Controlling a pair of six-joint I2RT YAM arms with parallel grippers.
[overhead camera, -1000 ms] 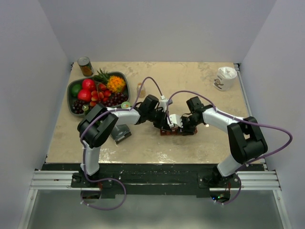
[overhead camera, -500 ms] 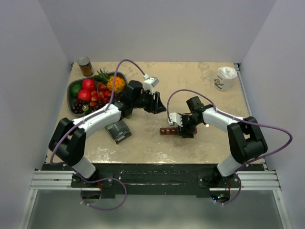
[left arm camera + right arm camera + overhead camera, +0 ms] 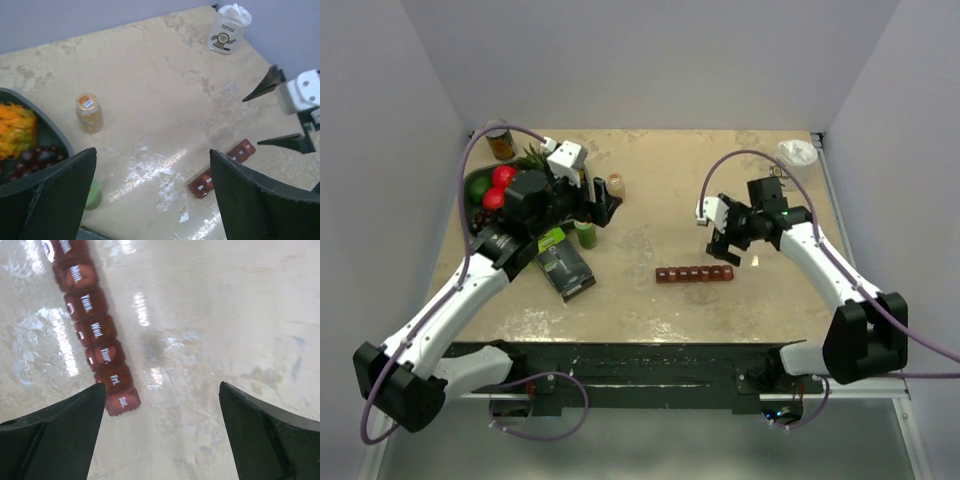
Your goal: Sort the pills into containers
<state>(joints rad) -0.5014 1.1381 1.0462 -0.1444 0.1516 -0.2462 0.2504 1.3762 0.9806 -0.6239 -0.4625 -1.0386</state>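
Containers [image 3: 695,274] lie between the arms, lids [image 3: 95,330] apparently shut, touched by neither. I read left gripper [image 3: 152,200] and right gripper [image 3: 162,430] both spread, empty. Step judged: drawing both arms back from the shut pill box. Next move calls for drawing them further back to rest; I see no pills loose.

We hold both arms spread well apart. Our left gripper [image 3: 603,207] reaches forward, jaws wide open, gripping nothing. Our right gripper [image 3: 725,243] points down and inward, jaws equally parted, also gripping nothing.
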